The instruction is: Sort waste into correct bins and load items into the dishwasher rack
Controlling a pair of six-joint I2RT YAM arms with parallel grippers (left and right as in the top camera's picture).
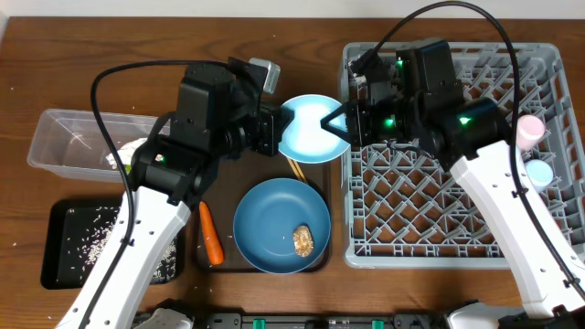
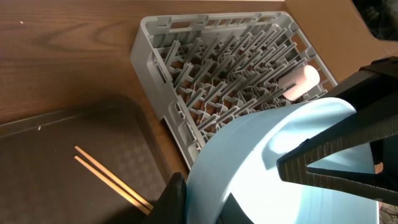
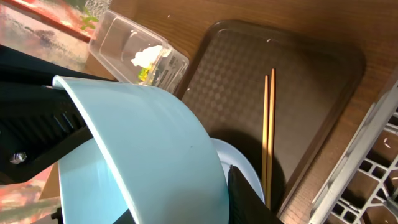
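Note:
The small pale blue bowl [image 1: 306, 128] hangs tilted in the air above the brown serving tray, between the two arms. My left gripper [image 1: 274, 131] is shut on its left rim; one left finger [image 2: 175, 198] presses the bowl's outer wall [image 2: 280, 180]. From the right, my right gripper [image 1: 336, 123] pinches the opposite rim, its finger [image 3: 244, 194] lying against the bowl's outside [image 3: 155, 162]. The grey dishwasher rack [image 1: 439, 210] lies just right of the bowl. Two wooden chopsticks [image 3: 268, 137] rest on the tray beneath.
The dark blue plate [image 1: 274, 224] holds a brownish food lump [image 1: 304, 240]; a carrot [image 1: 210, 233] lies left of it. The clear tub [image 1: 55, 137] holds a white napkin [image 1: 114, 157]. Rice covers the black tray [image 1: 64, 238]. Pink [image 1: 530, 131] and blue [image 1: 537, 171] cups stand in the rack.

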